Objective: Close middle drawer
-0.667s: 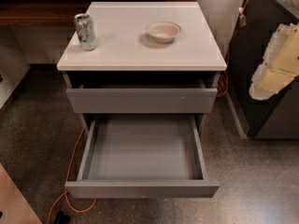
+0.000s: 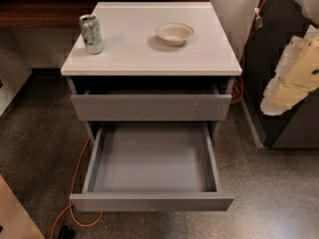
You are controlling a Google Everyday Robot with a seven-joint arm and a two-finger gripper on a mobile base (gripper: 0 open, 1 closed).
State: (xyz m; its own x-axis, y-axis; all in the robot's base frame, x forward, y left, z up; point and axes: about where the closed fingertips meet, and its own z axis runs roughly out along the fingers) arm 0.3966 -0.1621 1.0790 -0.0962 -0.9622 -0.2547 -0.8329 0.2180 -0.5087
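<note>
Taking white cabinet top (image 2: 149, 54) as landmark. Noted green-and-white can (image 2: 91, 34) upright on its left front part. Logged shallow beige bowl (image 2: 174, 33) also on it, right of centre, well apart from can. Found upper grey drawer front (image 2: 149, 107), small white speck, directly beneath top's front edge. Traced orange cable (image 2: 75, 193) over speckled floor (image 2: 35, 148), below and left of top. Marked dark wooden ledge (image 2: 40, 11) behind top, leftward. Spotted dark unit (image 2: 279, 128) right of top. Placed gripper (image 2: 294, 78), pale, against that unit, well right of top.
</note>
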